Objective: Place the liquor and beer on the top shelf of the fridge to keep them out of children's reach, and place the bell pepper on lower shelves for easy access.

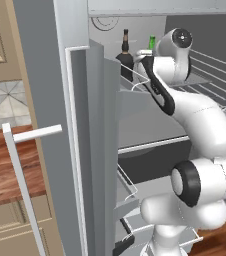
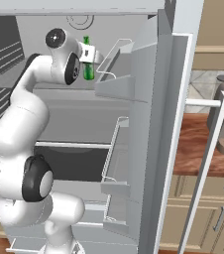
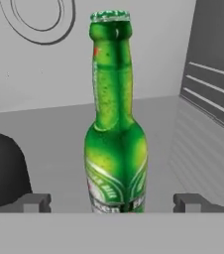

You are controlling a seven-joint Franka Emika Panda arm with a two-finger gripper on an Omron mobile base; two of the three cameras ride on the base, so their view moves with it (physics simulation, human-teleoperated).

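A rendered home kitchen: open grey fridge (image 1: 60, 125) with white bar handle (image 1: 22, 185), beige cabinets (image 2: 203, 213), wooden counter (image 1: 7, 165), tiled backsplash (image 1: 5, 102), and bottles on the fridge's top shelf (image 1: 205, 80).

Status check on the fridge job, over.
Tool open, either side of the beer. Beer upright on top shelf, liquor beside it. Nothing blocking.
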